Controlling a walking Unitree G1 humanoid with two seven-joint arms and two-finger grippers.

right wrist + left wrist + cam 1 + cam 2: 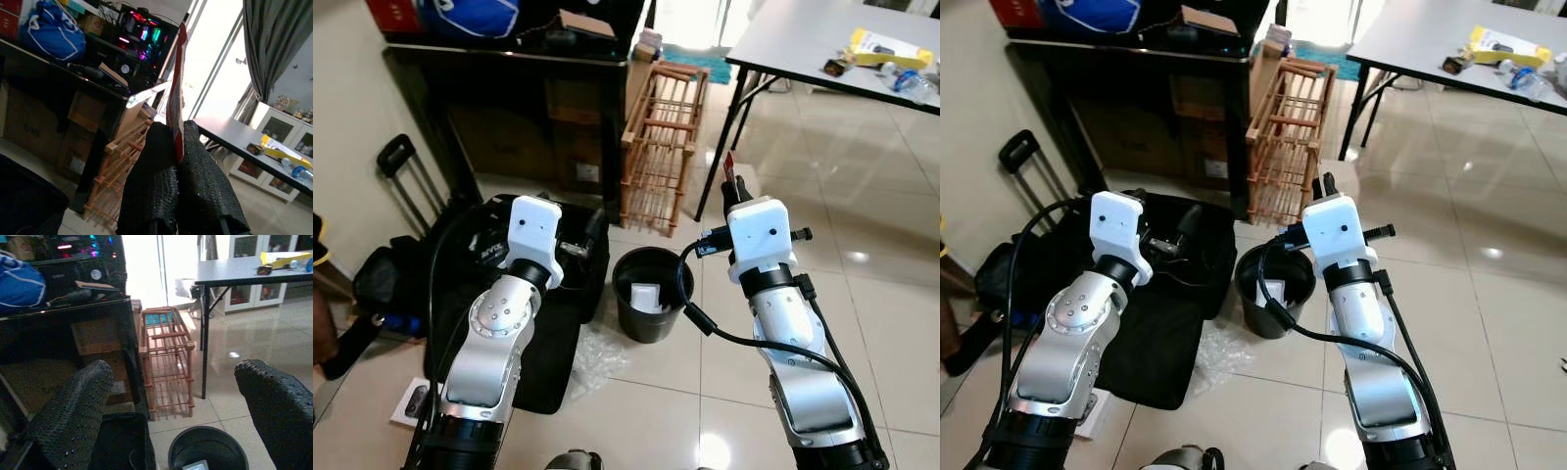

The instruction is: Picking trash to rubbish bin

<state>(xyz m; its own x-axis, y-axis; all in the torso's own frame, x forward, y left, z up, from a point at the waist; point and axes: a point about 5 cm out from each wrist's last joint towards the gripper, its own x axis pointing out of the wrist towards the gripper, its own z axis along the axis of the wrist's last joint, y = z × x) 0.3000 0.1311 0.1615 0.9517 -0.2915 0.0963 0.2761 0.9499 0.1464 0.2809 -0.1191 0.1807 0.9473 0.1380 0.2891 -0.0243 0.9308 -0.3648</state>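
Lived-in home room, doubling as computer corner. Glossy cream floor tiles (pixel 891 294) throughout. Upper left: dark desk (pixel 499 59) with blue bag (pixel 475 15) on top, cardboard boxes (pixel 573 137) beneath; left wrist view shows lit gaming PC (pixel 93 254) behind it. Centre: wooden slatted rack (pixel 661 147). Upper right: grey folding table (pixel 832 44). Left: black luggage bag (pixel 558 294) on floor. Curtain (pixel 274 44) by bright glass door.

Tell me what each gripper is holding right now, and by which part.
The right gripper pinches a thin red-and-white wrapper by its lower end; the rest sticks up past the fingertips. The left gripper is open and holds nothing.
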